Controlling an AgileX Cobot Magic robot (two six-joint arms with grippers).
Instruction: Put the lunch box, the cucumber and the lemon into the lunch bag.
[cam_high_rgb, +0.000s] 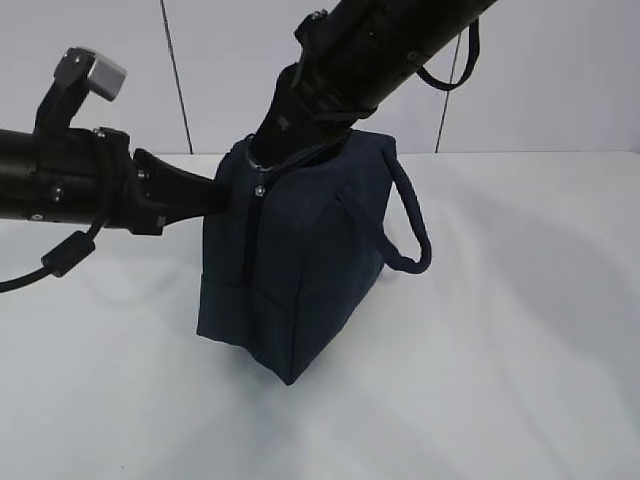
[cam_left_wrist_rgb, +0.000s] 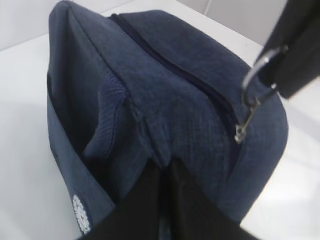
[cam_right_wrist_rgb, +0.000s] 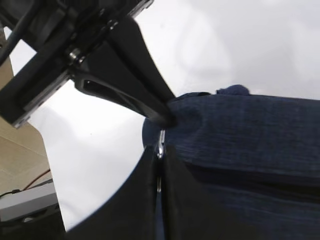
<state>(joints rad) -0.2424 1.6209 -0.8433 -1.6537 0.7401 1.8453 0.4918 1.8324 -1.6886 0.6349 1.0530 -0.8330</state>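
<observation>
The bag (cam_high_rgb: 290, 270) stands upright on the white table (cam_high_rgb: 500, 380), near the middle of the exterior view, a dark navy box of fabric with one bottom corner pointing toward the camera. Its long axis runs from that near corner back and to the right, and its top faces up. The loop handle (cam_high_rgb: 412, 225) hangs off the right side, curving out and down to the bag's wall. The zipper (cam_left_wrist_rgb: 185, 75) runs along the top and looks closed along the stretch the left wrist view shows; a small round white logo (cam_left_wrist_rgb: 81, 221) sits low on the side wall in that view. The left hand (cam_high_rgb: 215, 192) reaches in level from the left and meets the bag's upper left edge; in the left wrist view its two dark fingers (cam_left_wrist_rgb: 137, 205) lie pressed together with a fold of the navy fabric pinched between them. The right hand (cam_high_rgb: 262, 160) comes down at a slant from the upper right to the top near corner of the bag. Its fingers (cam_right_wrist_rgb: 125, 205) are closed tight on the metal ring pull (cam_left_wrist_rgb: 255, 95), which shows as a silver ring and clip hanging from the dark fingertip at the end of the zipper. The lunch box, cucumber and lemon are not visible in any view.
</observation>
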